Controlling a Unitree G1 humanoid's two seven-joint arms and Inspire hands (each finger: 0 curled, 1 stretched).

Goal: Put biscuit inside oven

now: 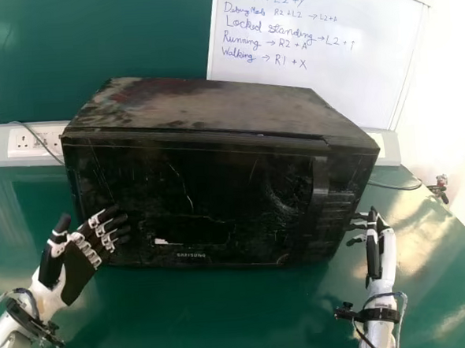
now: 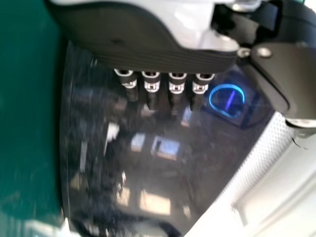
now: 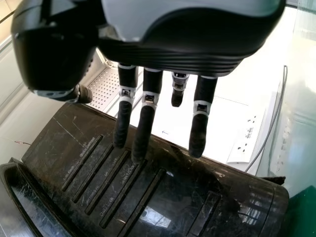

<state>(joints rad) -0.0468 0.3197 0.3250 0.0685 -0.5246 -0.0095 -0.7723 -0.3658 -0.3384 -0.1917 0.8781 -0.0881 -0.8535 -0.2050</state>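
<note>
The black oven (image 1: 190, 192) stands with its door shut. My left hand (image 1: 79, 266) is in front of the door's lower left part, fingers relaxed and pointing toward it. My right hand (image 1: 374, 248) is beside the lower right corner, near the button panel (image 1: 339, 207). In the left wrist view, my left hand (image 2: 143, 49) hangs before the glossy oven door (image 2: 148, 173). In the right wrist view, the fingers of my right hand (image 3: 182, 44) are extended by the panel's buttons (image 3: 113, 182); whether they touch it I cannot tell. The door handle (image 1: 319, 186) is upright, left of the panel.
The oven rests on a green table (image 1: 217, 317). Behind it are a whiteboard (image 1: 311, 43) with handwriting and a white socket strip (image 1: 25, 145) at the left. A cable (image 1: 395, 186) lies on the table at the right.
</note>
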